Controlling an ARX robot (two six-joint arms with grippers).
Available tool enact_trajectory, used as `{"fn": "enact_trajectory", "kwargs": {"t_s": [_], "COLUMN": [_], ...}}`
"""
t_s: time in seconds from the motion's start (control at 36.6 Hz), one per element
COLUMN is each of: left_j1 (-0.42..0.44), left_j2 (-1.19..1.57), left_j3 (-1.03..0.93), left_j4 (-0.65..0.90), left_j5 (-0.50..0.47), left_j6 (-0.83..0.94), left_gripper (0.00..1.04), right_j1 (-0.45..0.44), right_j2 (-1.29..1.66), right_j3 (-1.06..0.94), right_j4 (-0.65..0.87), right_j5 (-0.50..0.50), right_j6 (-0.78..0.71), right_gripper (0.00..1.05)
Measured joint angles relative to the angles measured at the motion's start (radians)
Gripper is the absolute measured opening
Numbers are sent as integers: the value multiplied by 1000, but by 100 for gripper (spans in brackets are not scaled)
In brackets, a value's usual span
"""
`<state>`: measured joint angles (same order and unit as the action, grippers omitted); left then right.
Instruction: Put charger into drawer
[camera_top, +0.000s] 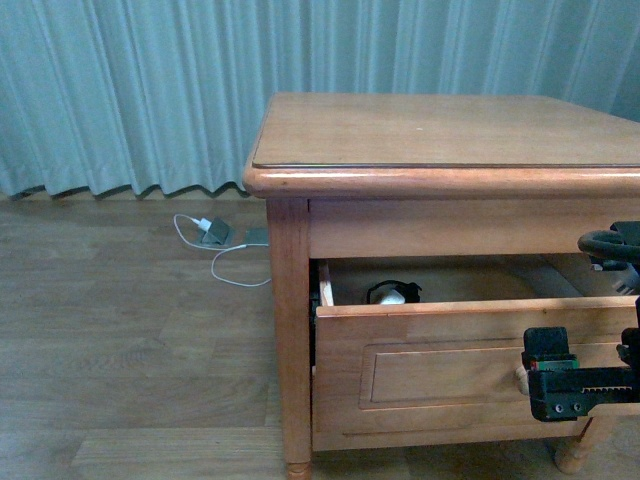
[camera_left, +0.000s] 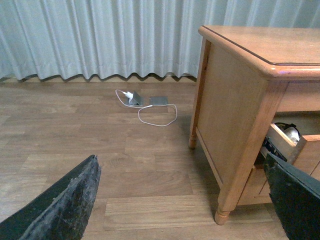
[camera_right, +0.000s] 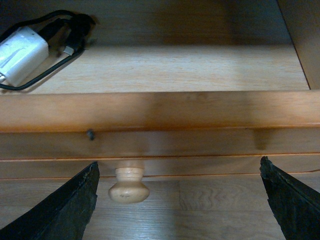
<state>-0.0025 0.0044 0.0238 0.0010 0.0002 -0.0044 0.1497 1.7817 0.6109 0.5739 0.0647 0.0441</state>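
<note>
The drawer (camera_top: 440, 350) of the wooden nightstand stands pulled out. Inside it, at the back left, lies the charger (camera_top: 392, 294), a white block with black cable looped round it; the right wrist view has the charger (camera_right: 20, 55) on the pale drawer floor (camera_right: 190, 70). My right gripper (camera_top: 572, 385) hovers open in front of the drawer front, just right of the round knob (camera_top: 521, 378). In its wrist view the knob (camera_right: 128, 185) sits between the spread fingers (camera_right: 65, 210), nearer one of them. My left gripper (camera_left: 182, 210) hangs open over the floor beside the nightstand, empty.
A white plug with white cable and grey device (camera_top: 213, 233) lies on the wood floor near the curtain (camera_top: 130, 90). The nightstand's front leg (camera_left: 222, 210) stands well away from my left gripper. The tabletop (camera_top: 450, 130) overhangs the drawer.
</note>
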Motion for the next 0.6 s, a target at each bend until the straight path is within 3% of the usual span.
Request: {"fn": "enact_trajectory", "kwargs": {"t_s": [0.33,0.6], "left_j1": [0,0], "left_j2": [0,0], "left_j3": [0,0], "left_j4": [0,0], "left_j5": [-1,0], "left_j6": [0,0], "left_gripper": [98,98], "right_j1": [21,30], "right_j2": [251,323], "right_j3": [268,315], "right_j4": [121,169], "right_j5": [2,-14], "right_j6": [65,97], "right_gripper": [96,96]}}
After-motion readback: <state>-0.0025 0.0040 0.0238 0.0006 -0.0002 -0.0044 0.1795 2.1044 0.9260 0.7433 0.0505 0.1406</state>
